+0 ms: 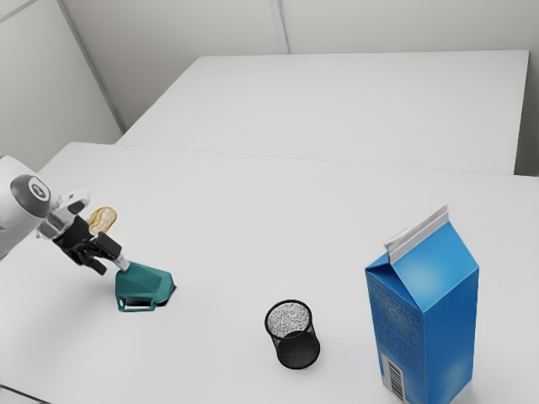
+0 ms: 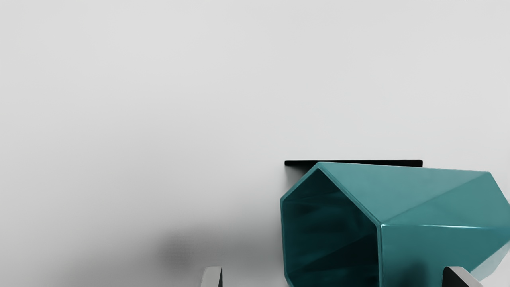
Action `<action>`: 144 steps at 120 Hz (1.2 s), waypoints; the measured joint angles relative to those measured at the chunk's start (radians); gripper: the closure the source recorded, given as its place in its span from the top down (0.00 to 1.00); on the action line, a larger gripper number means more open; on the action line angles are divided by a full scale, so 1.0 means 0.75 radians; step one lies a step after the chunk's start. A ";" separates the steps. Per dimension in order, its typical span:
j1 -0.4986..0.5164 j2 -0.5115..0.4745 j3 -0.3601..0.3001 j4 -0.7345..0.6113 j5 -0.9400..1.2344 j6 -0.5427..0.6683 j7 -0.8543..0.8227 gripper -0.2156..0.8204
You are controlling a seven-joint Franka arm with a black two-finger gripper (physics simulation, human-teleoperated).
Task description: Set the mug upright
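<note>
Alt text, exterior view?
Teal faceted mug lying on its side on a white table, black two-finger claw close by. Tan oval item near claw. Toward the exterior view's right, black mesh cup and blue gable-top carton standing.

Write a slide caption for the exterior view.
A robot's open gripper at a teal mug lying on its side, with a black mesh cup and blue carton standing nearby.

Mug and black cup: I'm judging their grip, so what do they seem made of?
The mug looks like glazed ceramic, perhaps glossy plastic: smooth teal facets with a bright glint along one edge. The cup seems matte, black-coated metal mesh, from its finely speckled wall; plastic isn't ruled out.
</note>
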 joint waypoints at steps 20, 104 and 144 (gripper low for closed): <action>-0.024 0.023 0.027 0.009 -0.094 -0.050 0.057 0.79; -0.032 0.134 0.075 0.021 -0.409 -0.292 0.228 0.79; -0.019 0.157 0.122 0.021 -0.447 -0.367 0.281 0.79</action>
